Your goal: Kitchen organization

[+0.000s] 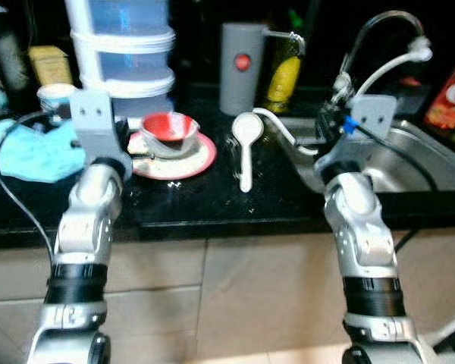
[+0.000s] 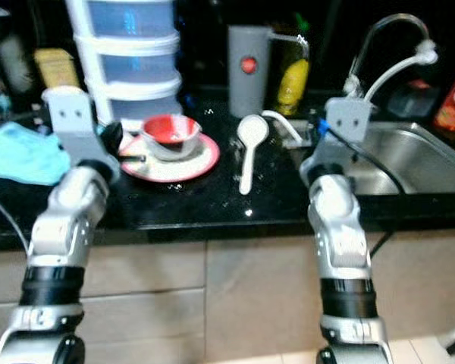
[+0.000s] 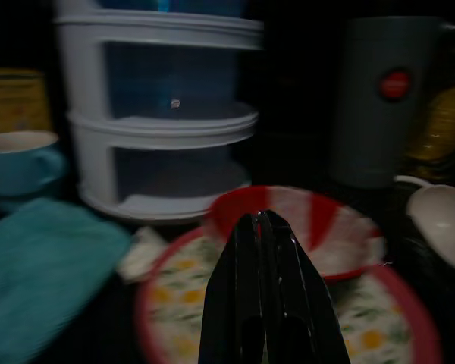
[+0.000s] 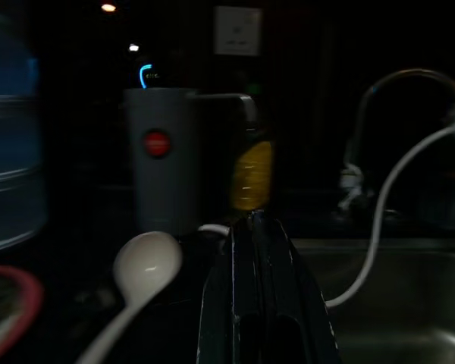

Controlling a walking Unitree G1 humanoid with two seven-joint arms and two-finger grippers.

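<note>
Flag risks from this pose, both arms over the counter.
1. The left pincer, fingers together, hovers just in front of the red bowl sitting on the plate; a push forward could slide the bowl off the plate.
2. The white spoon lies loose between the arms, near the sink; a sweep by the right pincer could knock it in.
3. The faucet hose hangs close to the right wrist; it may snag.

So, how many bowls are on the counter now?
1. The red and white bowl sits on the flowered plate, left of the white spoon. Others may be hidden behind the stacked white drawers.
</note>
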